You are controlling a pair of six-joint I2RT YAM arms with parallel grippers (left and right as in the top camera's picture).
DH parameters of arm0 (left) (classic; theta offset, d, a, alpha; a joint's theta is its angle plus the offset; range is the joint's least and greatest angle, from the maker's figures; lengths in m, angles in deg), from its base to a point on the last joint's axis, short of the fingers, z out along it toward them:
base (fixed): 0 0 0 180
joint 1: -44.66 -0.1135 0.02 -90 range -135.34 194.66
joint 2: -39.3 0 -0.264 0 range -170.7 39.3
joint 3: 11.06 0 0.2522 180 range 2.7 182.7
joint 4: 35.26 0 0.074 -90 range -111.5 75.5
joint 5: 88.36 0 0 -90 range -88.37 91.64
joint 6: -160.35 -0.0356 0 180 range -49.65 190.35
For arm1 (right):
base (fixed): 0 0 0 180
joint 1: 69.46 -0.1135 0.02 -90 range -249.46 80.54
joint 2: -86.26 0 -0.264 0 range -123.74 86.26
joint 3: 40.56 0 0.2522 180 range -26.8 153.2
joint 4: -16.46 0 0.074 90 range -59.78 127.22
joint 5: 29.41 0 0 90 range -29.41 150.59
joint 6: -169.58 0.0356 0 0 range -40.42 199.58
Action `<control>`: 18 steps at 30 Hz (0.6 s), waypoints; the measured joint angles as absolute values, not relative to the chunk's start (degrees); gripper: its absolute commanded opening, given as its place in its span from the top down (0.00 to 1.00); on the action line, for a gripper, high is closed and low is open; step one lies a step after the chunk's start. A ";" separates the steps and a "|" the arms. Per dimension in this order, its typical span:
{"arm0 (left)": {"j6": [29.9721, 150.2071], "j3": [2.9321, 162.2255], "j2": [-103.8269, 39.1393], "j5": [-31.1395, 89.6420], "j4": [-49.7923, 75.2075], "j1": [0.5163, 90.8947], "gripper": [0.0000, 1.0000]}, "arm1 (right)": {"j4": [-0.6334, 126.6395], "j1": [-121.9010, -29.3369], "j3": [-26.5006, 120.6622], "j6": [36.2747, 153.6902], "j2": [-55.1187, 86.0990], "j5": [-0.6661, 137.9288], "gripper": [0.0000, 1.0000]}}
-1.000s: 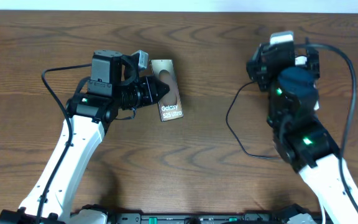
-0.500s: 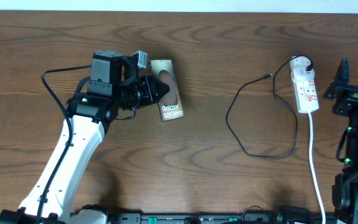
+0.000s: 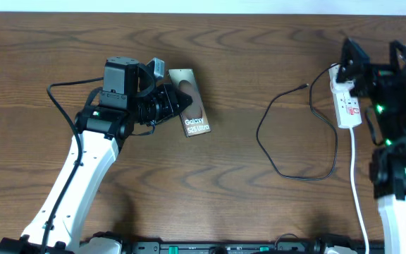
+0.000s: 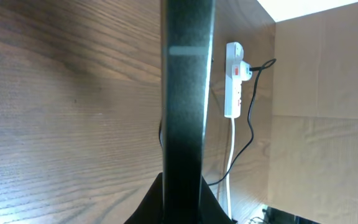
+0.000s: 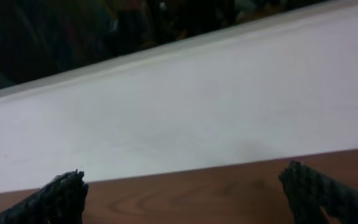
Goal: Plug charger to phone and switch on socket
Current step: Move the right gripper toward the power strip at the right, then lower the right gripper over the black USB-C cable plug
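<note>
My left gripper (image 3: pixel 180 103) is shut on the phone (image 3: pixel 194 118), a brownish-gold slab with white "Galaxy S25 Ultra" text, lying left of the table's middle. In the left wrist view the phone (image 4: pixel 188 93) shows edge-on as a dark bar rising from between the closed jaws of the gripper (image 4: pixel 188 202). The white socket (image 3: pixel 346 99) lies at the right. The charger's cable loops to the left of it, with its small tip (image 3: pixel 306 86) free on the wood. My right gripper (image 3: pixel 373 58) is open beside the socket's far end. In the right wrist view the gripper (image 5: pixel 191 196) holds nothing.
The socket's white cord (image 3: pixel 356 183) runs toward the table's front edge. From the left wrist, the socket (image 4: pixel 233 87) and the black cable (image 4: pixel 252 127) show far off. The right wrist view faces the table's back edge (image 5: pixel 229 169) and a white wall.
The right arm swung off the socket to the right edge, then moved back up beside the socket's far end. The phone has turned slightly in the left gripper.
</note>
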State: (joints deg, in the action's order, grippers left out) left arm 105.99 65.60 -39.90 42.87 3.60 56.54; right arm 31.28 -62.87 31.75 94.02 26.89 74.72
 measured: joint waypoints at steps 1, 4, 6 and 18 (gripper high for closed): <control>106.14 65.60 -39.90 42.87 3.58 56.54 0.92 | 30.95 -63.78 31.75 94.09 25.58 74.46 0.02; 106.34 65.60 -39.90 42.89 3.58 56.54 0.92 | 30.80 -67.26 31.75 94.28 20.90 73.56 0.01; 106.38 65.60 -39.90 42.89 3.60 56.54 0.93 | 30.80 -69.95 31.75 94.30 17.38 73.01 0.01; 106.38 65.60 -39.90 42.87 5.55 56.54 0.92 | 32.09 -80.04 31.75 96.03 -1.92 57.74 0.11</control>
